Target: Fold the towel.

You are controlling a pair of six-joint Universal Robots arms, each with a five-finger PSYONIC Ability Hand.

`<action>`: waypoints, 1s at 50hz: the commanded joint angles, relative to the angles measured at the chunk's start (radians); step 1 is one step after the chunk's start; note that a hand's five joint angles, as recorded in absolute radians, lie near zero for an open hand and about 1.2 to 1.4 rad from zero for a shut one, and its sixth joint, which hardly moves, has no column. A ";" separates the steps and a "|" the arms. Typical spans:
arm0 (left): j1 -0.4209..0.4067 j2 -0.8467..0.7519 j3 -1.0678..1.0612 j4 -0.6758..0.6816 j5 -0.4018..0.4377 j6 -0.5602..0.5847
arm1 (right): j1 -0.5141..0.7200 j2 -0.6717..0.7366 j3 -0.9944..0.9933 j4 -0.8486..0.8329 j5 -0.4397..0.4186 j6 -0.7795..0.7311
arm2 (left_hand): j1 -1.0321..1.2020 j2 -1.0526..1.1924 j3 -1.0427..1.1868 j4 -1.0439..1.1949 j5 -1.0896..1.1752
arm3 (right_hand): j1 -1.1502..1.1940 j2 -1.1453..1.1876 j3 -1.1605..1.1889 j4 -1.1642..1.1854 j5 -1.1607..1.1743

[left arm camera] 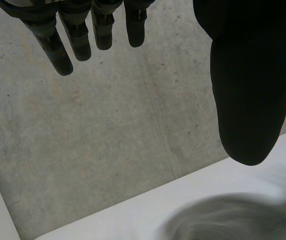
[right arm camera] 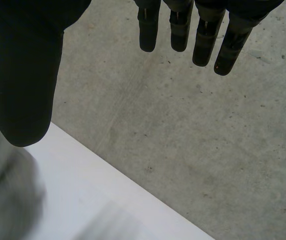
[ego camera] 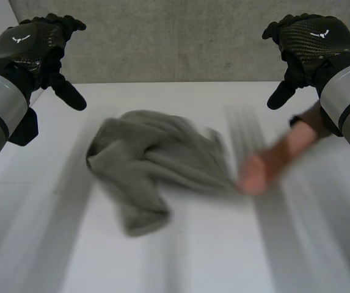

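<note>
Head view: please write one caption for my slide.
A person's hand at the edge of the crumpled towel on the table; the robot's left hand and right hand hover open.

White table (ego camera: 223,256) carries 1 crumpled grey-green towel (ego camera: 150,160) near its middle.

The left hand (left arm camera: 247,80) hangs with its fingers (left arm camera: 78,42) straight, apart from the thumb and holding nothing. Grey concrete (left arm camera: 108,130) lies beyond it. At six o'clock from the thumb tip, a blurred grey towel (left arm camera: 232,220) rests on the white table (left arm camera: 128,215).
</note>
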 commanded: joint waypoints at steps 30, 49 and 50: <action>0.006 -0.018 -0.025 0.049 0.000 0.003 | 0.000 0.000 0.003 -0.001 -0.009 -0.001 | 0.001 0.009 0.009 0.007 -0.027 | -0.039 -0.061 -0.042 -0.058 -0.062; 0.084 -0.246 0.034 0.064 0.003 0.010 | 0.036 0.098 0.000 0.047 -0.066 -0.140 | 0.045 0.053 0.053 0.051 0.017 | -0.039 -0.061 -0.042 -0.058 -0.062; 0.084 -0.246 0.034 0.064 0.003 0.010 | 0.036 0.098 0.000 0.047 -0.066 -0.140 | 0.045 0.054 0.053 0.051 0.017 | -0.039 -0.061 -0.042 -0.058 -0.062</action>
